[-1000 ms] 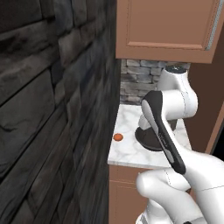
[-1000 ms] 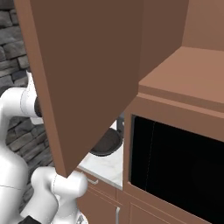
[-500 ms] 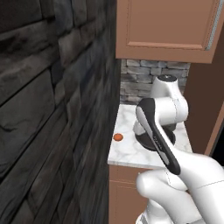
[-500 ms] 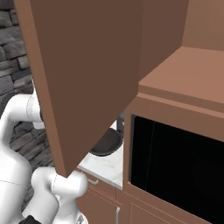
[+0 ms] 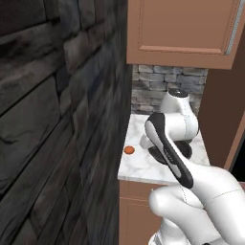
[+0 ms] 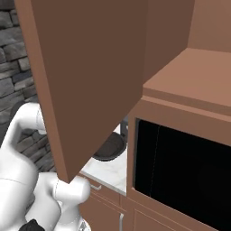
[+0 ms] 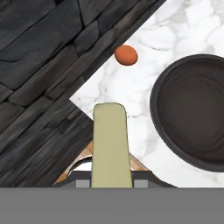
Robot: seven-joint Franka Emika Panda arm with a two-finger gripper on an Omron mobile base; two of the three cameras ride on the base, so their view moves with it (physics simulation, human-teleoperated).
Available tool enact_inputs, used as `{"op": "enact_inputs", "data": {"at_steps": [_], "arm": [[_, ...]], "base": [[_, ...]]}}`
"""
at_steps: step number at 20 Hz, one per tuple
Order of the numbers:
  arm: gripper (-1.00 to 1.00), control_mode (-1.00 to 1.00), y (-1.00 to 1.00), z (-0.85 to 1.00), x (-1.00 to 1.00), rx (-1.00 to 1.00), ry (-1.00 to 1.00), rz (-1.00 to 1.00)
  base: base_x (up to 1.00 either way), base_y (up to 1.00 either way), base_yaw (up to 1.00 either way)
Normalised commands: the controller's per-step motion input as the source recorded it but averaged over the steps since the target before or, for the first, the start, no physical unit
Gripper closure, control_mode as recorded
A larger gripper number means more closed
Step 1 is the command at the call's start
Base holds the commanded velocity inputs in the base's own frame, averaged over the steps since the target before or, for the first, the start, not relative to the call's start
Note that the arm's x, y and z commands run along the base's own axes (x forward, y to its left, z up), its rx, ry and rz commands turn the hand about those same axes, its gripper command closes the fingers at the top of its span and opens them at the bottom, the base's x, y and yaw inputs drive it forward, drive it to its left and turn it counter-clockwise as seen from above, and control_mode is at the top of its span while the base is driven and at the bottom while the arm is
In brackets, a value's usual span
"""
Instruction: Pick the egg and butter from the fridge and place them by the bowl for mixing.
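- The gripper (image 7: 111, 181) is clamped on the butter (image 7: 110, 144), a pale yellow-green stick that rises from the bottom of the hand view between the two small dark fingertips.
- In the hand view the butter's far end lies over the white marble counter (image 7: 183, 26), close to the counter's corner by the dark stone wall (image 7: 39, 57).
- The egg (image 7: 126, 55), a small orange-red ball, sits on the marble counter just beside the edge that meets the stone wall, apart from the butter's tip.
- A dark round bowl (image 7: 192, 111) stands on the same counter, near the egg but not touching it; the butter is beside the bowl's rim.
- In the left base view the egg (image 5: 128, 150) rests near the counter's left edge, against the stone wall (image 5: 57, 119), towards the front edge of the counter (image 5: 139, 165).
- There the white arm (image 5: 179, 143) bends over the counter and hides most of the bowl (image 5: 182, 149), which shows as a dark shape behind it.
- A brown wooden wall cabinet (image 5: 184, 31) hangs above the counter, with a grey stone backsplash (image 5: 162, 88) under it.
- In the right base view a brown wooden panel (image 6: 90, 76) covers much of the picture; the bowl (image 6: 110, 146) peeks out under it on the counter (image 6: 108, 169), beside a black-fronted built-in oven (image 6: 182, 171).
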Motion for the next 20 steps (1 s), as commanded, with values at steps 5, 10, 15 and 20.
{"op": "enact_inputs", "data": {"at_steps": [5,10,15,20], "arm": [[1.00,-1.00,0.12,-0.23,0.40,0.00,-0.01,-0.03],[1.00,-1.00,0.07,-0.34,0.27,0.00,0.00,-0.03],[1.00,-1.00,0.02,-0.50,0.04,-0.02,0.00,-0.01],[1.00,-1.00,0.07,-0.45,0.08,-0.01,0.00,-0.02]], "base": [[0.00,0.00,0.00],[0.00,0.00,0.00],[0.00,0.00,0.00],[0.00,0.00,0.00]]}}
